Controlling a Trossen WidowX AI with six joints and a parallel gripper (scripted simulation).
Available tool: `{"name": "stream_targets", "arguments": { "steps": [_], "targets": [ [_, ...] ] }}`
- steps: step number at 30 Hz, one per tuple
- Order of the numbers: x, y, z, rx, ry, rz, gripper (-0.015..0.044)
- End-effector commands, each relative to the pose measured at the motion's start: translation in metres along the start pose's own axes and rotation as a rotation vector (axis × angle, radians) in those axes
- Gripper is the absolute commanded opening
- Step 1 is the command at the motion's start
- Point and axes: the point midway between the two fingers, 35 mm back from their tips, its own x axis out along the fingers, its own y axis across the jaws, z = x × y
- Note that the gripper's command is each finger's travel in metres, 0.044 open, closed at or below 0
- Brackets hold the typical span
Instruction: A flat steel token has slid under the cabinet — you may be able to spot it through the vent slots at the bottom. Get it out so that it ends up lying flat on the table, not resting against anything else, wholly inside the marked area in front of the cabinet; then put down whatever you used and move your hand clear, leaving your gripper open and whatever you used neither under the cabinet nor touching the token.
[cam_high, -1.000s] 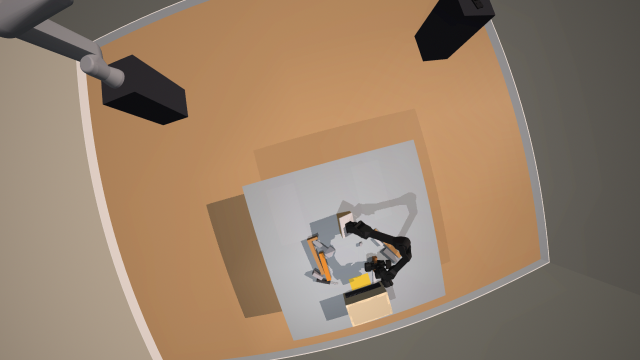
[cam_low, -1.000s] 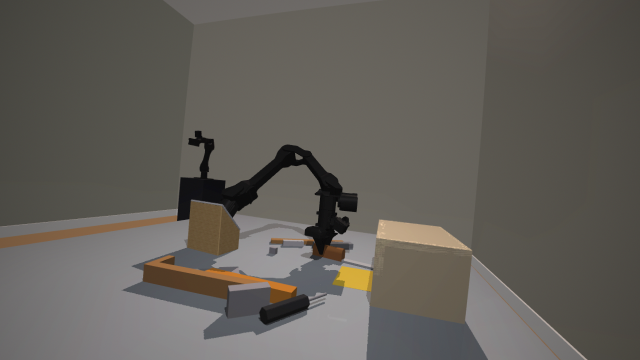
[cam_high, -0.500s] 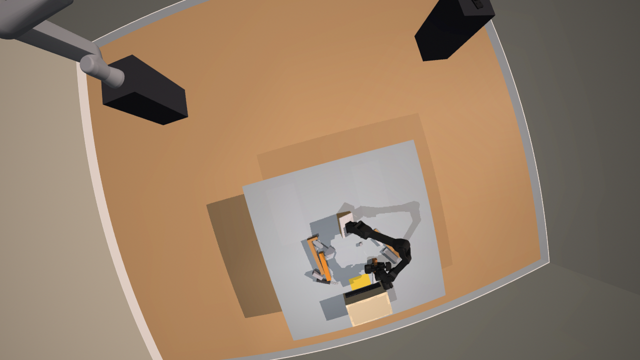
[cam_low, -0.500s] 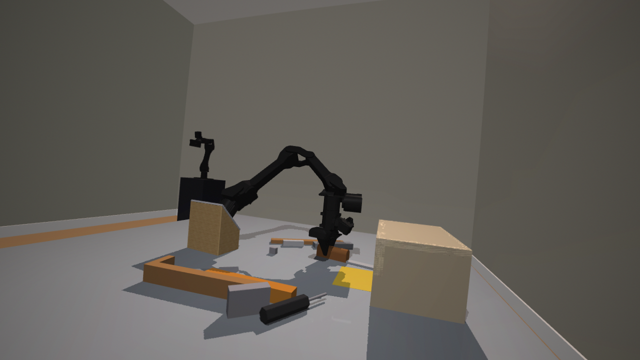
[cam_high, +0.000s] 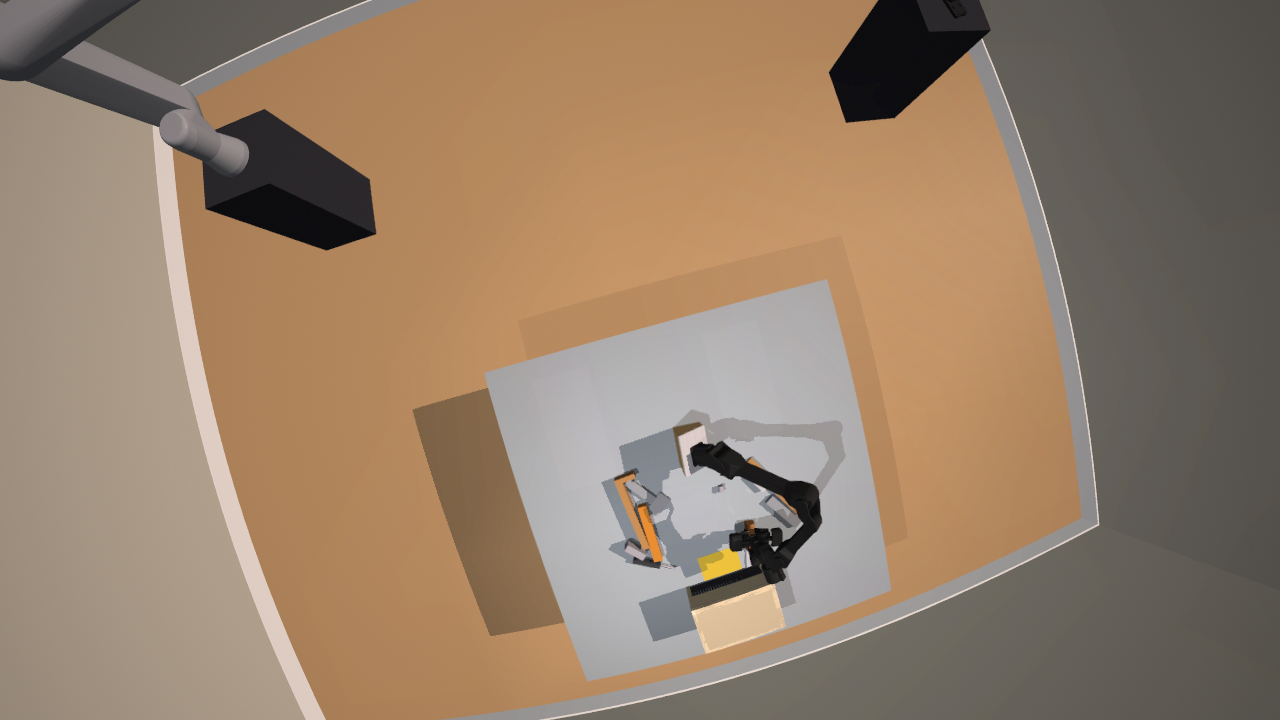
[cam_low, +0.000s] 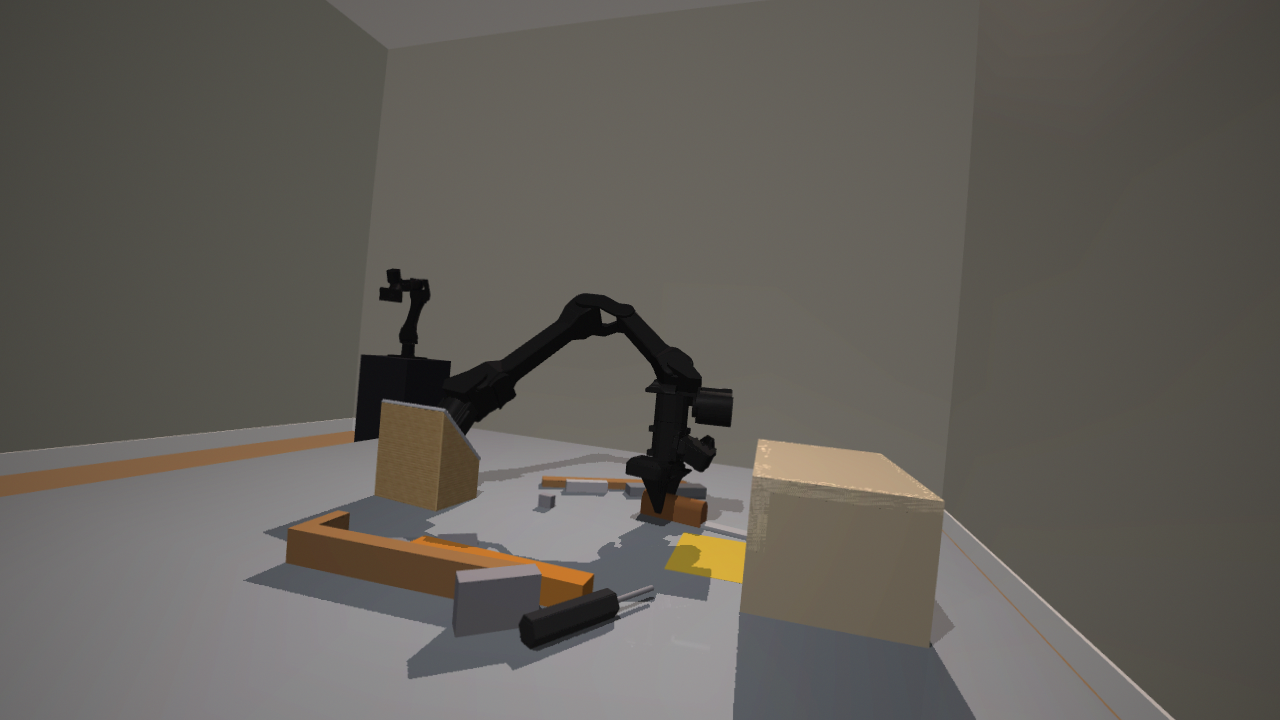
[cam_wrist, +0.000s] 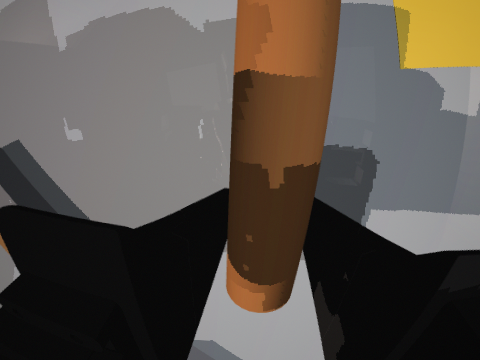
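Observation:
My gripper (cam_low: 659, 506) (cam_wrist: 267, 202) is shut on the orange-brown round handle (cam_low: 690, 511) (cam_wrist: 280, 120) of a tool, low over the table. The tool's thin grey rod (cam_low: 725, 529) runs from the handle toward the cabinet (cam_high: 738, 619) (cam_low: 841, 555); its far end is hidden behind the cabinet in the exterior view. The yellow marked area (cam_high: 718, 563) (cam_low: 702, 557) (cam_wrist: 442, 32) lies in front of the cabinet's dark vent slots (cam_high: 726, 582), to one side of the rod. The steel token cannot be made out in any view.
Orange bars (cam_high: 650, 532) (cam_low: 375, 559), a grey block (cam_low: 496, 601) and a black-handled pronged tool (cam_low: 568, 617) lie across from the gripper. A small grey cube (cam_high: 718, 488) (cam_low: 546, 501) lies mid-table. More grey blocks (cam_low: 586, 487) lie beyond it. A wooden block (cam_low: 407, 456) stands by the arm's base.

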Motion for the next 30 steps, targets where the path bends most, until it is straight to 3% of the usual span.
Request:
{"name": "stream_targets", "arguments": {
  "steps": [1, 30],
  "targets": [
    [0.0, 0.001, 0.005, -0.007, -0.001, 0.003, 0.0],
    [-0.001, 0.001, 0.033, -0.008, -0.002, 0.003, 0.0]
  ]
}}
